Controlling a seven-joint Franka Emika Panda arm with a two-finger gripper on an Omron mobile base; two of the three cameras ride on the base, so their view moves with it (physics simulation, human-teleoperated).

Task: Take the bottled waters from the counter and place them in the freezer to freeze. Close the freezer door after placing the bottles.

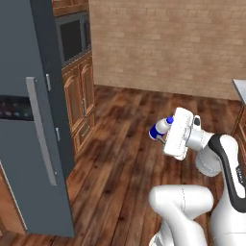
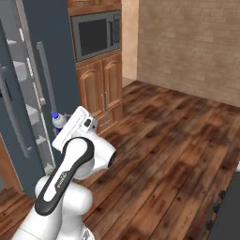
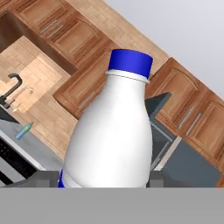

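My gripper [image 1: 166, 133] is shut on a bottled water [image 1: 160, 129], white with a blue cap and blue label, and holds it in the air above the wooden floor. In the hand view this bottle [image 3: 113, 131] stands between the fingertips [image 3: 43, 178]. To the left is the dark slate freezer; its door [image 1: 29, 144] with a long grey bar handle [image 1: 41, 129] stands ajar. From the right, the bottle [image 2: 58, 120] hangs just in front of the white door bins and grey shelves [image 2: 29, 89]. A pale blue, green-capped bottle [image 3: 24, 130] stands far off on the counter [image 3: 41, 151] near a black faucet [image 3: 12, 85].
Brown wooden cabinets with a built-in microwave [image 2: 96, 33] stand right of the freezer. A brick wall [image 1: 168, 43] closes the back. Bare wooden floor [image 2: 173, 136] spreads to the right. A counter corner [image 1: 240, 89] shows at the far right edge.
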